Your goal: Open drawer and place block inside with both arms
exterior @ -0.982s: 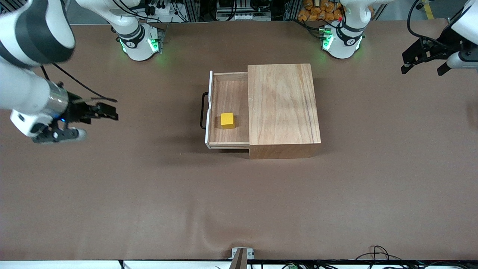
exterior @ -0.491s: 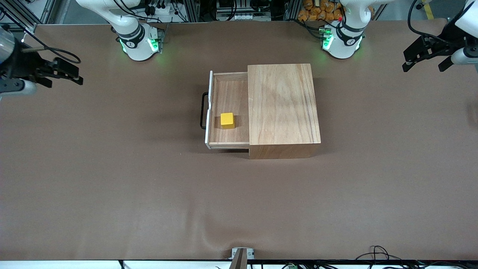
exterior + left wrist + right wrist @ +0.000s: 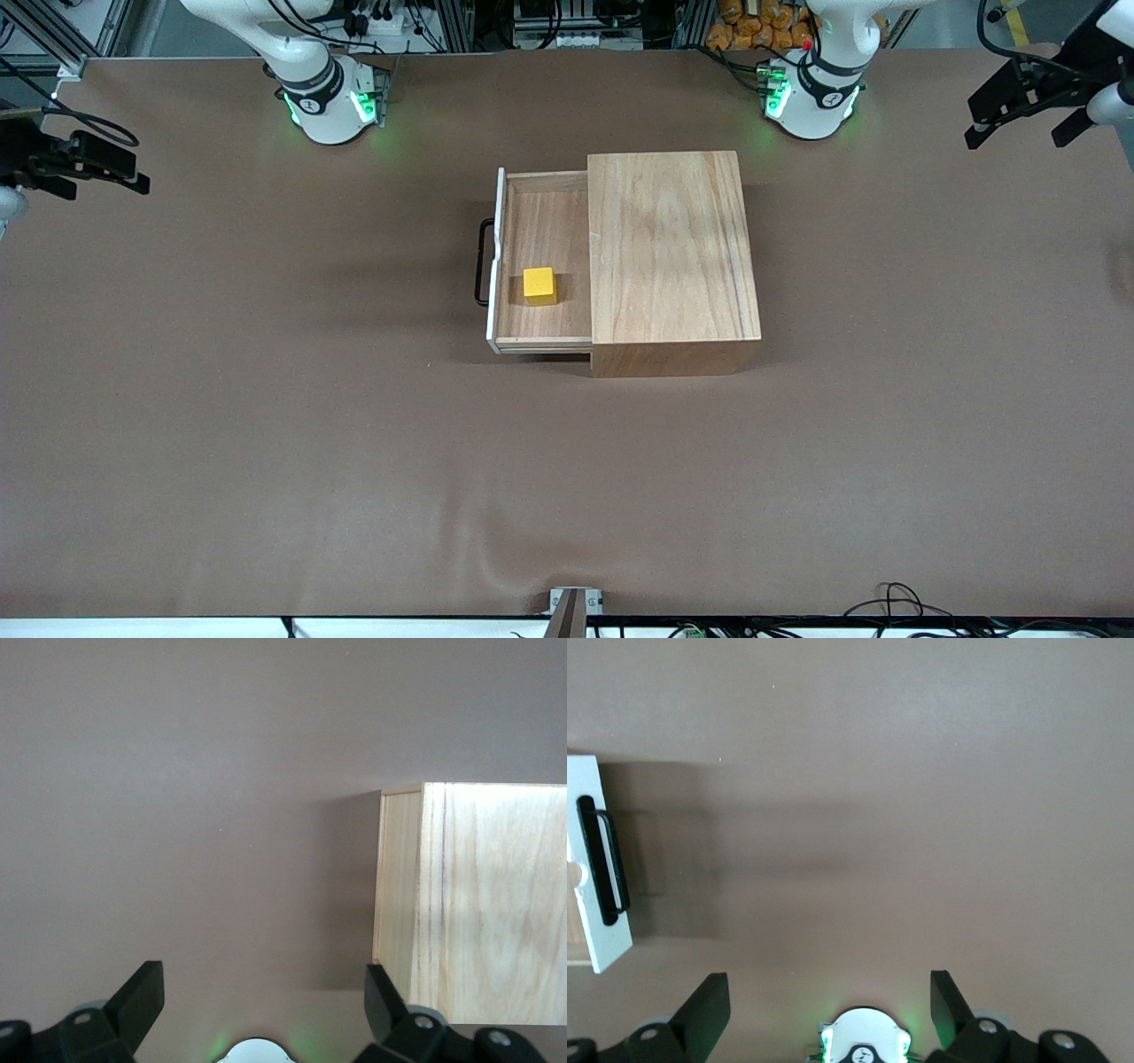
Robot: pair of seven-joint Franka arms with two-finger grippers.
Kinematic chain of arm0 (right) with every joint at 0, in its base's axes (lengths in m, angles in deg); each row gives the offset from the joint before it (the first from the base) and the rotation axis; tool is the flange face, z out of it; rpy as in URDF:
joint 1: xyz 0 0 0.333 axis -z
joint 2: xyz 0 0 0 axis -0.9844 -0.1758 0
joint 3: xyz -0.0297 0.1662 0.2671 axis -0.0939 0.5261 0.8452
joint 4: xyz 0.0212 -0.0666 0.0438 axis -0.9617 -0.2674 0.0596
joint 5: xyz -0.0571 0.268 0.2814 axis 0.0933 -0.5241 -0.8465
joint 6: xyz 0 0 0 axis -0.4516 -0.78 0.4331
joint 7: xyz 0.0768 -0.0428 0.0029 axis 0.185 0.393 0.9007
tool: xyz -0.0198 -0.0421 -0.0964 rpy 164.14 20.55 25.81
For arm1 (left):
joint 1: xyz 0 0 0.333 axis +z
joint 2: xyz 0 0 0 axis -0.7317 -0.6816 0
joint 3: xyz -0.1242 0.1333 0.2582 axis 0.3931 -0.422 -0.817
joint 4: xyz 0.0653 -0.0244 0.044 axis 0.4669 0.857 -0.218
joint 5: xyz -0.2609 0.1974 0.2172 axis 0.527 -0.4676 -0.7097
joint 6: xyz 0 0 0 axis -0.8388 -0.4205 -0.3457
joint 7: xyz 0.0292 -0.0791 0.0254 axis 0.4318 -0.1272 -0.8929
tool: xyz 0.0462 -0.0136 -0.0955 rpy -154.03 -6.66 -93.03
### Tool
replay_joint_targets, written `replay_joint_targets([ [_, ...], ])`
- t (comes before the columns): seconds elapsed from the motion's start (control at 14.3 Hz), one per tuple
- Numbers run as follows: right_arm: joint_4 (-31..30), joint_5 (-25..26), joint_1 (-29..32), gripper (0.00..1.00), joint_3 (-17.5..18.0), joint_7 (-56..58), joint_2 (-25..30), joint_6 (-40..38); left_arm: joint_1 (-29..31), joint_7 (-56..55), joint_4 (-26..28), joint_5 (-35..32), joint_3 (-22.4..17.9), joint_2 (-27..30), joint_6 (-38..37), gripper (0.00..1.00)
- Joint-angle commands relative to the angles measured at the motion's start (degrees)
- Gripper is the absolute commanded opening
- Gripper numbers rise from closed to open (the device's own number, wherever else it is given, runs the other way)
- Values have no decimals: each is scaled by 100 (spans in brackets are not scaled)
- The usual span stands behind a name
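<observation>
The drawer (image 3: 542, 221) stands pulled out of the wooden box (image 3: 673, 257), its white front panel (image 3: 496, 257) and black handle (image 3: 483, 261) toward the right arm's end. The yellow block (image 3: 539, 285) sits in the drawer, nearer its camera-side end. My right gripper (image 3: 124, 170) is open and empty, up over the table edge at the right arm's end. My left gripper (image 3: 1017, 137) is open and empty, up over the left arm's end. The left wrist view shows its open gripper (image 3: 263, 992) and the box (image 3: 478, 904). The right wrist view shows its open gripper (image 3: 828, 997), the panel (image 3: 594, 904) and the handle (image 3: 602, 859).
The brown table (image 3: 354, 461) carries only the box. The arms' green-lit bases (image 3: 328, 102) (image 3: 811, 97) stand along the edge farthest from the camera. The right arm's base also shows in the right wrist view (image 3: 864, 1041). A cable lies at the camera-side edge (image 3: 895, 602).
My right gripper has drawn back from the drawer toward its end of the table and risen. My left gripper has risen slightly. The drawer and block have not moved.
</observation>
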Motion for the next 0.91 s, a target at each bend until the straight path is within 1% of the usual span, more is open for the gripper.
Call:
replay_joint_targets([
  [0.0, -52, 133, 139, 100, 412, -439, 75, 9, 71, -87, 93, -53, 26, 127, -44, 100],
  [0.21, -79, 159, 140, 100, 404, -413, 75, 115, 71, -210, 75, -53, 26, 206, -53, 100],
  [0.42, -79, 326, 140, 100, 369, -342, 75, 159, 124, -106, 23, -61, -35, 206, -193, 100],
  [0.56, -79, 327, 122, 100, 308, -342, 75, 159, 133, 87, 5, -53, -219, 206, -220, 100],
  [0.63, -79, 327, 105, 100, 273, -342, 66, 159, 142, 254, -30, -44, -255, 206, -220, 100],
  [0.7, -79, 309, 105, 100, 220, -342, 49, 176, 133, 351, -196, -44, -307, 188, -220, 100],
  [0.84, -96, 292, 105, 100, 211, -342, 58, 167, 142, 352, -294, -52, -316, 118, -220, 100],
])
